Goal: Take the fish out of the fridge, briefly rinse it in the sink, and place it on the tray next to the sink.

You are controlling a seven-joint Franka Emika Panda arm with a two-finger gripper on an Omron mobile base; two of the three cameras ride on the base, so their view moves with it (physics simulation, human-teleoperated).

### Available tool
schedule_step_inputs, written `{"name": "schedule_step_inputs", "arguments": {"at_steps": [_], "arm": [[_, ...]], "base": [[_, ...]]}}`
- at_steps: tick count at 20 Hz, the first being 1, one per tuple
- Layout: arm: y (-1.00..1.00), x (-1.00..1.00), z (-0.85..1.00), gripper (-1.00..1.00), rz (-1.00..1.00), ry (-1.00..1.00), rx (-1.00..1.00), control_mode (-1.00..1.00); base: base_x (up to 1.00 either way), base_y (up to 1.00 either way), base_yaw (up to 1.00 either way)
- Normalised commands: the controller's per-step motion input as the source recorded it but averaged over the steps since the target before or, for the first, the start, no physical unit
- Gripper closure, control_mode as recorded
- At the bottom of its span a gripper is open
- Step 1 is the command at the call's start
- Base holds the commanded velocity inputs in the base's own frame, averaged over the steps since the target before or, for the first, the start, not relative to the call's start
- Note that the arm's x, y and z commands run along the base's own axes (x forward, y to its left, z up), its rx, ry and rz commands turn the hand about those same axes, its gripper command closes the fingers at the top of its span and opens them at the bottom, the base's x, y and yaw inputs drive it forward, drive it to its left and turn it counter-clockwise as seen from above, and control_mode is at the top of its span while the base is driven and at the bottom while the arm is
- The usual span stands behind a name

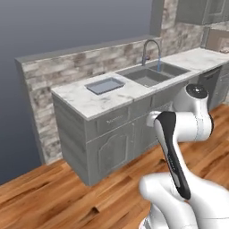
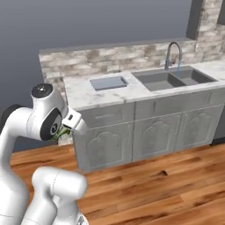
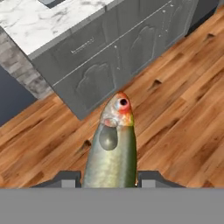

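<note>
The gripper point(image 3: 109, 180) is clamped on the slim olive-green fish point(image 3: 112, 151) (head forward), above the wooden floor point(image 3: 183, 127).

The fish's point(image 3: 111, 148) tail end drops out of sight behind the bottom band between the gripper's point(image 3: 109, 179) tips — in the right base view just a green sliver point(image 2: 63, 131) peeks from behind the arm, and the fingers themselves are tucked away — no telling their grip there.
</note>
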Motion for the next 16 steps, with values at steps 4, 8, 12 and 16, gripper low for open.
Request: {"name": "schedule_step_inputs", "arguments": {"at_steps": [4,8,12,16], "arm": [[0.0,0.0,0.0,1.0,0.0,0.0,0.0,1.0],[0.0,0.0,0.0,1.0,0.0,0.0,0.0,1.0],[0.0,0.0,0.0,1.0,0.0,0.0,0.0,1.0],[0.0,0.0,0.0,1.0,0.0,0.0,0.0,1.0]], "base": [[1.0,-1.0,0.0],[1.0,-1.0,0.0],[1.0,-1.0,0.0],[1.0,-1.0,0.0]]}}
